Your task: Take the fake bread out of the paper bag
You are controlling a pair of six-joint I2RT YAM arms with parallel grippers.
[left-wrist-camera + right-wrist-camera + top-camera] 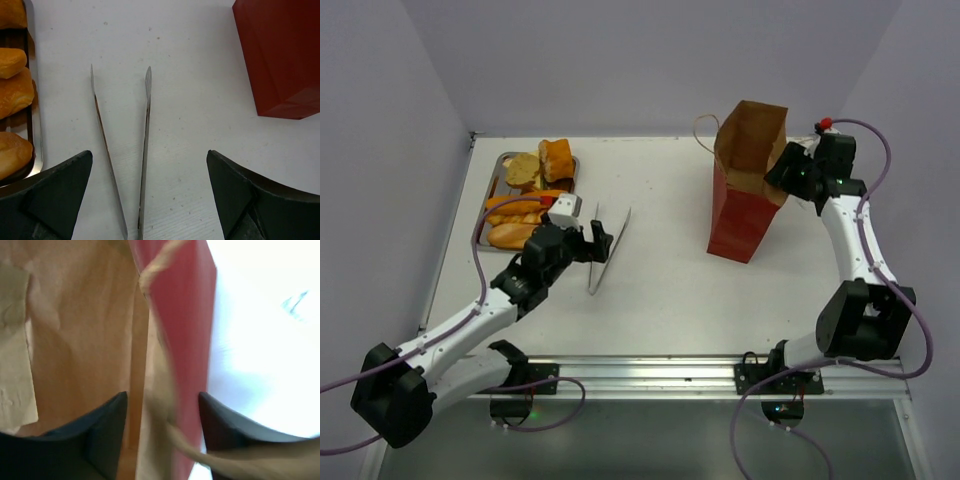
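Right gripper (780, 175), jaws spread astride the rim of the paper bag (740, 215), is opening to let go of it; left gripper (150, 197) released above tongs (144, 150)

Bread (556, 158) lay in the tray (483, 210) at the table's (670, 290) left rear. Tongs (610, 250) lay just right of it; the bag (740, 215) stood far right.

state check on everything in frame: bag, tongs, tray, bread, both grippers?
paper bag: upright, mouth open, contents not visible
tongs: flat on the table, tips apart, not held
tray: on the table, holding bread
bread: piled in the tray
left gripper: open, fingers either side of the tongs
right gripper: open, straddling the bag's wall at the rim
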